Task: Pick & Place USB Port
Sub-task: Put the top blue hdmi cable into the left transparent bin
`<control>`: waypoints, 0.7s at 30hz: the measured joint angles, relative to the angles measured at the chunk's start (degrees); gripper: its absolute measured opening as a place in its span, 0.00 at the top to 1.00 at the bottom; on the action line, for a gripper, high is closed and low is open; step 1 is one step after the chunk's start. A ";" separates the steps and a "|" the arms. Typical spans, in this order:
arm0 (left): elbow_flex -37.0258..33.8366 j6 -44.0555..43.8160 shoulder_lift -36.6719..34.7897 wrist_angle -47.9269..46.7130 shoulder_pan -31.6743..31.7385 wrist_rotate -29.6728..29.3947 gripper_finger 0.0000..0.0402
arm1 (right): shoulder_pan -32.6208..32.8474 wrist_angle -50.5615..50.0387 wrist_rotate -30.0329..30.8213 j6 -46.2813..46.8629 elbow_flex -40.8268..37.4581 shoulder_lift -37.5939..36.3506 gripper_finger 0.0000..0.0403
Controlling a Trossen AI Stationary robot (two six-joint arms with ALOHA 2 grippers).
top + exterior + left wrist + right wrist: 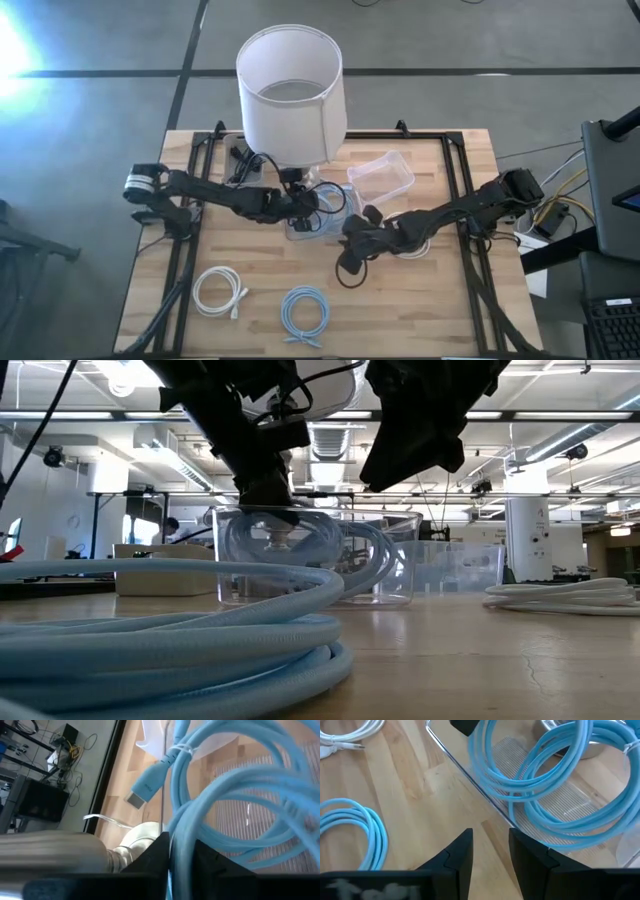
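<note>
A light-blue coiled USB cable [328,203] lies in a clear plastic container [300,233] at the table's middle, in front of a white lamp [290,90]. My left gripper [300,207] reaches into the container from the left and is shut on the cable [235,795]. The cable's plug [145,790] sticks out free. My right gripper [348,262] hovers just right of and nearer than the container. It is empty, with its fingers [460,855] a narrow gap apart above bare wood. In the low view the left gripper [268,485] stands over the container [395,575]. My left gripper pinches several strands of the coil [176,837] between its two fingers. The fingers slant down from the table's left and lie across the strands. The loops spread out beyond the fingers, and their lower part [555,825] lies on the container's floor.
A second clear container [382,178] stands behind to the right. A white cable coil [220,292] and another blue coil [305,312] lie near the front edge. Another white coil [560,595] lies to the right. A black frame rails both sides of the table.
</note>
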 joint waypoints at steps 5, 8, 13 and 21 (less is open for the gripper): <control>0.14 0.00 0.00 -0.07 0.00 -0.07 0.73 | 0.01 0.09 -0.01 0.02 -0.09 0.00 0.70; 0.20 0.02 0.00 -0.09 -0.31 -0.07 0.67 | 0.20 0.25 -0.01 0.22 -0.11 0.00 0.69; 0.86 0.44 -0.02 -0.11 -1.58 -0.21 0.61 | 0.74 2.36 -0.16 0.22 -0.28 0.00 0.69; 3.59 1.85 -0.04 -1.63 -4.33 -0.55 0.59 | 2.04 4.57 -1.06 0.26 -1.18 0.00 0.71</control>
